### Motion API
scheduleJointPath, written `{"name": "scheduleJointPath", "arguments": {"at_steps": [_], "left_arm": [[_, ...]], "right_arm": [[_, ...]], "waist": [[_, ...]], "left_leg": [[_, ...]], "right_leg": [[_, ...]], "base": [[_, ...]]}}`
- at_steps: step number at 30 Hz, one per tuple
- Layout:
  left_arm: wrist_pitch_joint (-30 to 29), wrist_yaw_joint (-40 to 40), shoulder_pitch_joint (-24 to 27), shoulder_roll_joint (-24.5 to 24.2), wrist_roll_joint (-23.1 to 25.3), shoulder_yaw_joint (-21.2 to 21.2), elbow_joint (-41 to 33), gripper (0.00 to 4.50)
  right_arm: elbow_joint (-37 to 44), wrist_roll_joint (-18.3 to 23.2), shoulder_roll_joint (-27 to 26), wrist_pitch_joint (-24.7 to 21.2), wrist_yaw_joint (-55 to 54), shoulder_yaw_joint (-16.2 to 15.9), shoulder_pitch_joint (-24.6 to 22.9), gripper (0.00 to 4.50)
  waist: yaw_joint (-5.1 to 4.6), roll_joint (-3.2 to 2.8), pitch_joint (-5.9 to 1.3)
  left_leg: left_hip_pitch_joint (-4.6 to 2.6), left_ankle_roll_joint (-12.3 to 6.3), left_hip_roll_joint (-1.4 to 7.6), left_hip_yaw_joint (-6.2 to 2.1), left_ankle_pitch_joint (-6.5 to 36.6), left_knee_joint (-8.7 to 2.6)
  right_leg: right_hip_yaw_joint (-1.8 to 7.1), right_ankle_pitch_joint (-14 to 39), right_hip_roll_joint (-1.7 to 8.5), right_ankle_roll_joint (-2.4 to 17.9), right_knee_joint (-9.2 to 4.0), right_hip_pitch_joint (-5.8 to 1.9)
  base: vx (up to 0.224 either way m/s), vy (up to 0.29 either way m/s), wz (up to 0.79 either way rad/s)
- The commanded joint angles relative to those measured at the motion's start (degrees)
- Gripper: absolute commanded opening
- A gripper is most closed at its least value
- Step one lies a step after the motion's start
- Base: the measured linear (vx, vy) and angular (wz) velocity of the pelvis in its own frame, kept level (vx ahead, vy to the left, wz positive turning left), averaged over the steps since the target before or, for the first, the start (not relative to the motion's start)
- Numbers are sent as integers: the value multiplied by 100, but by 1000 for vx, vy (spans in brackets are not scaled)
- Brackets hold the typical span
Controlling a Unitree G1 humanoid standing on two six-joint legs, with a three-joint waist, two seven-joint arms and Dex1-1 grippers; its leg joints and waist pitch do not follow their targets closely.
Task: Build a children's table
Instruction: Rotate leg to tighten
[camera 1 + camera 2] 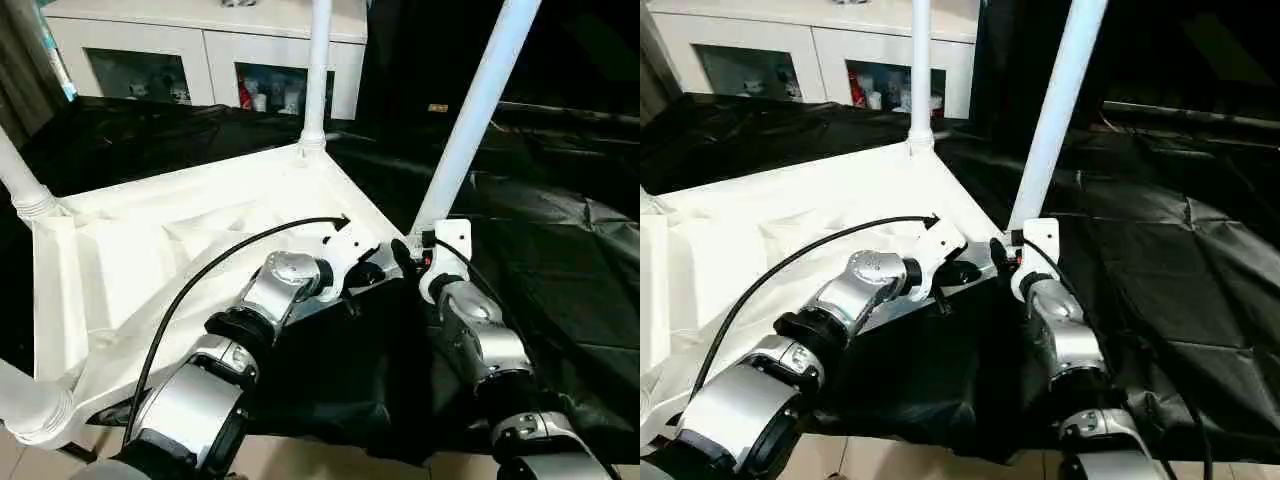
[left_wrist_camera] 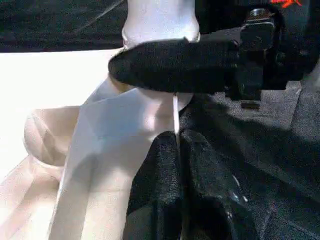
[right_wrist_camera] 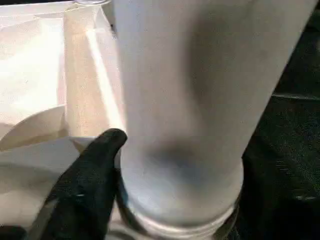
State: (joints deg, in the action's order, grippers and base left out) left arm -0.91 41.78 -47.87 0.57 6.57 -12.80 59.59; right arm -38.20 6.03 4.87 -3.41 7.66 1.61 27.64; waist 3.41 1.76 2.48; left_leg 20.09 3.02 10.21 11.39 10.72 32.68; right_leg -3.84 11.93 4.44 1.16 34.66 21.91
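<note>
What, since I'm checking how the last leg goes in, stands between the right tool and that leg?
Nothing visible does. The right tool already straddles the leg just above its flared end, with one finger lying against it. The left tool sits shut at the tabletop corner beside them, not between.

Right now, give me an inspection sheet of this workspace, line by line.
Surface: black sheet spread under the work.
Job's things: white tabletop lies ribbed underside up; legs stand in its corner sockets, among them the far leg and the tilted near leg at the corner between the arms.
Clutter: nothing seen.
Grippers: left gripper shut on a thin rib of the tabletop at that corner; right gripper around the near leg's base, one finger beside the tube.
Cables: black cable arcs over the left forearm.
Surroundings: white glass-door cabinet behind.
</note>
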Motion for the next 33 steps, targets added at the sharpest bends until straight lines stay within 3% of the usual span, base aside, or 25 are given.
{"name": "scheduleJointPath", "arguments": {"at_steps": [1,2,5,6,8,10,12,13,15,17,22,25,33], "left_arm": [[162,-6,33,-1,27,8,184,0],[178,-7,27,1,29,7,206,0],[301,159,54,-49,4,-14,184,0],[388,380,109,-151,-17,-33,103,0],[395,462,128,-194,-29,-33,73,0],[489,776,191,-343,-73,-39,-11,0],[501,876,211,-395,-86,-41,-38,0],[569,1112,251,-492,-116,-52,-91,0],[629,1425,308,-611,-162,-71,-172,0],[695,1833,384,-745,-230,-104,-293,0],[664,2353,510,-889,-306,-175,-528,0],[628,2592,579,-932,-354,-203,-660,0],[499,3003,743,-998,-483,-283,-979,0]], "right_arm": [[-212,-56,-91,-78,95,-152,-119,358],[-228,-54,-98,-61,80,-144,-107,388],[-158,-12,38,-35,194,-100,-108,406],[87,116,320,-92,553,-44,-205,406],[203,166,436,-133,720,-30,-255,438],[601,308,788,-322,1486,-80,-443,443],[739,355,907,-390,1757,-106,-511,447],[969,392,1155,-429,2239,-214,-640,447],[1231,448,1463,-456,2787,-338,-792,447],[1459,549,1773,-473,3332,-436,-919,447],[1654,750,1998,-590,3883,-468,-972,447],[1669,733,2046,-612,4048,-524,-953,447],[1693,750,1988,-658,4488,-783,-895,447]], "waist": [[11,16,-266],[5,26,-263],[2,30,-258],[6,44,-259],[32,42,-271],[57,60,-280],[63,55,-285],[62,72,-271],[64,44,-271],[73,59,-264],[57,77,-276],[74,64,-287],[211,67,-285]], "left_leg": [[-13,-299,323,-171,1248,-373],[-10,-296,325,-175,1240,-378],[-15,-292,325,-172,1315,-381],[-12,-311,326,-171,1273,-379],[-4,-411,328,-162,1088,-360],[21,-579,308,-147,870,-328],[19,-646,317,-145,794,-322],[35,-716,300,-141,830,-317],[31,-687,312,-150,876,-322],[21,-692,332,-150,970,-323],[21,-691,337,-149,904,-318],[20,-747,357,-143,703,-304],[-9,-663,377,-122,699,-301]], "right_leg": [[311,1335,477,1058,-528,-211],[311,1330,477,1054,-524,-211],[313,1455,483,1034,-538,-209],[314,1426,483,1032,-535,-212],[318,1081,470,1062,-498,-238],[311,648,465,1148,-464,-277],[312,505,475,1209,-446,-267],[292,614,467,1200,-466,-278],[290,811,477,1186,-476,-276],[294,931,475,1178,-486,-279],[283,838,473,1290,-466,-266],[290,471,478,1408,-418,-265],[286,532,483,1393,-397,-247]], "base": [[0,0,0],[0,0,0],[0,0,0],[0,0,0],[0,0,0],[0,0,0],[0,0,0],[0,0,0],[0,0,0],[0,0,0],[0,0,0],[0,0,0],[0,0,0]]}}
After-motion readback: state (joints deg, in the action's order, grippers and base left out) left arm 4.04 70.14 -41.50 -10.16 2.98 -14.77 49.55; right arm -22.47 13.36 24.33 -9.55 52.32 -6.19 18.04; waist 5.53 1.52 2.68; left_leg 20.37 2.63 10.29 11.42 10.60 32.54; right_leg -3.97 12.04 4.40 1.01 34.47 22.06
